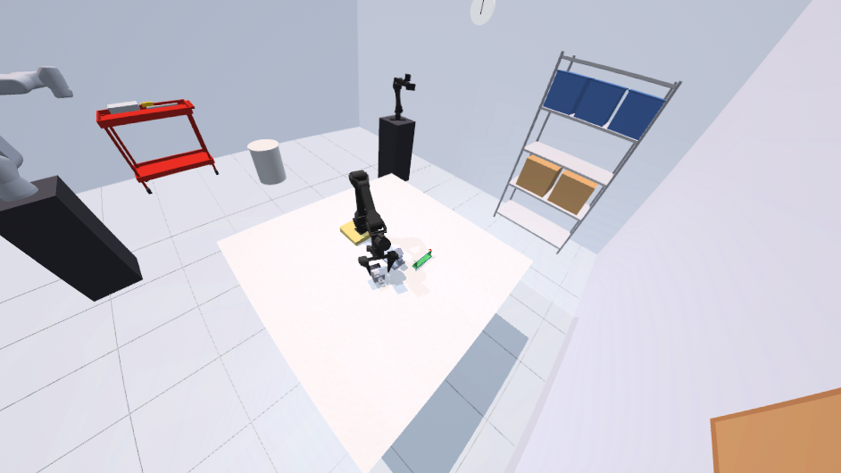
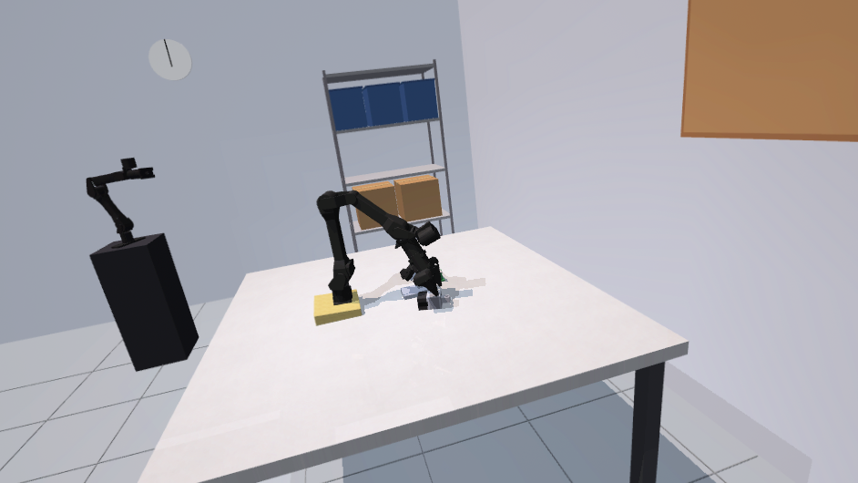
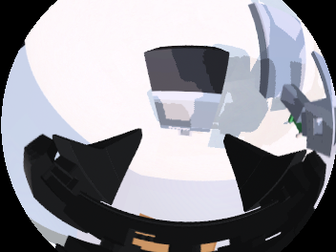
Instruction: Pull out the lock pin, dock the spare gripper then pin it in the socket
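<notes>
Gripper [image 3: 181, 149] spread wide and empty, lowered just above the spare gripper [image 3: 186, 88] lying on the white table [image 2: 539, 336], one finger [image 3: 105, 156] to each side. Green lock pin [image 1: 422, 260] flat on the table beside the grey mount [image 1: 398, 259], out of its socket. Arm base on a yellow plate [image 2: 327, 313].

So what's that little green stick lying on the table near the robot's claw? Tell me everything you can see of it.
The green stick is a short, slim rod, bright green, with a small red tip at its far end. It lies flat on the white table, angled diagonally, just beyond the grey parts that the arm is working over. Nothing grips it: the gripper hangs open beside it, apart from it. In the wrist view only a sliver of green shows at the right edge. Its material cannot be told.
</notes>
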Robot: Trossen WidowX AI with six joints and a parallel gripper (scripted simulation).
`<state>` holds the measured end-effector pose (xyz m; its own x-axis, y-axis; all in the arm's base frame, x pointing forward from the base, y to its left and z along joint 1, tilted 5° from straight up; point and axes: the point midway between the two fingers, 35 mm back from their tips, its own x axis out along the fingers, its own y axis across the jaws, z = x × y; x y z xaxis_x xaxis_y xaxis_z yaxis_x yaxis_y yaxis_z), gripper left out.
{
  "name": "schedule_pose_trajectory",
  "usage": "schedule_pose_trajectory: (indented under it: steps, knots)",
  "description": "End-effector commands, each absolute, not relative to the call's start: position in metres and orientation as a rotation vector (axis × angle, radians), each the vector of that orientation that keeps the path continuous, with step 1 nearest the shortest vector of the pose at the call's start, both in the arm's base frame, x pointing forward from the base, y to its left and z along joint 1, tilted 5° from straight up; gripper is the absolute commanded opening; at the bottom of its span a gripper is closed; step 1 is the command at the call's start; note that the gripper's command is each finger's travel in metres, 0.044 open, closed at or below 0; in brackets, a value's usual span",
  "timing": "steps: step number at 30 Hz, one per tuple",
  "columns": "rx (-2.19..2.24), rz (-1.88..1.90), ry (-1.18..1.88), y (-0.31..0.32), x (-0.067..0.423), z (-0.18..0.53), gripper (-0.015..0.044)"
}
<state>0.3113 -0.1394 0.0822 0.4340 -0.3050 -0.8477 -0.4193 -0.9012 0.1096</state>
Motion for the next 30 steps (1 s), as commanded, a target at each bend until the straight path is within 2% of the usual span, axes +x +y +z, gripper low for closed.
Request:
schedule_pose_trajectory:
  steps: [1, 30]
  knots:
    - [-2.553, 1.492, 0.649, -0.14, 0.31, 0.072, 0.044]
    - [-2.551, 1.492, 0.652, -0.141, 0.312, 0.034, 0.044]
